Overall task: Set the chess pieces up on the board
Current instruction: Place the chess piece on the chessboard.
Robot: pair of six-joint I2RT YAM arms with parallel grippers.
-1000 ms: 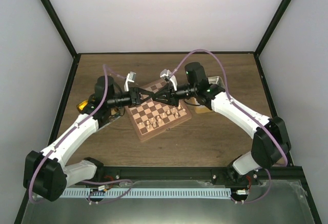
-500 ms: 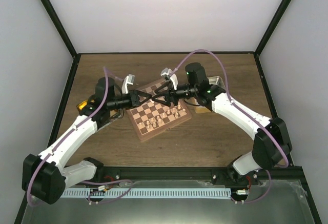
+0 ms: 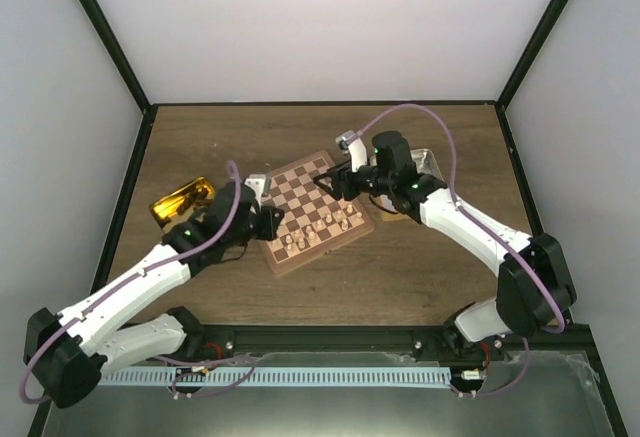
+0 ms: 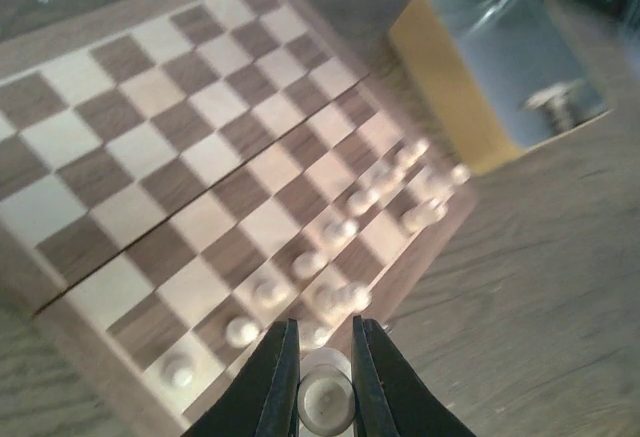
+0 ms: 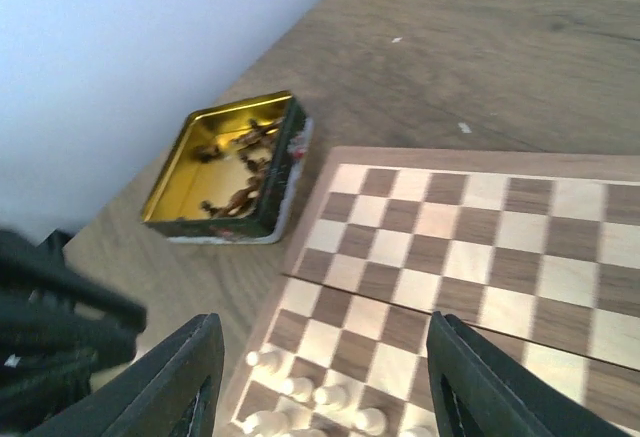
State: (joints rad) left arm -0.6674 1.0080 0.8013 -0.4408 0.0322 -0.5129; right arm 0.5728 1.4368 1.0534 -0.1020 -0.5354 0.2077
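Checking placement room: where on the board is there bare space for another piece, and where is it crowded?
The board's far half, from its middle seam to the far rim, is all bare squares. The two near rows are crowded with pale pieces; the left end effector, shut on one more piece, hovers at those rows' left end.

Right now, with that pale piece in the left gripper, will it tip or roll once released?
The pale piece looks smaller than one square of the board, so it probably tips easily. Its round body would likely roll if toppled.
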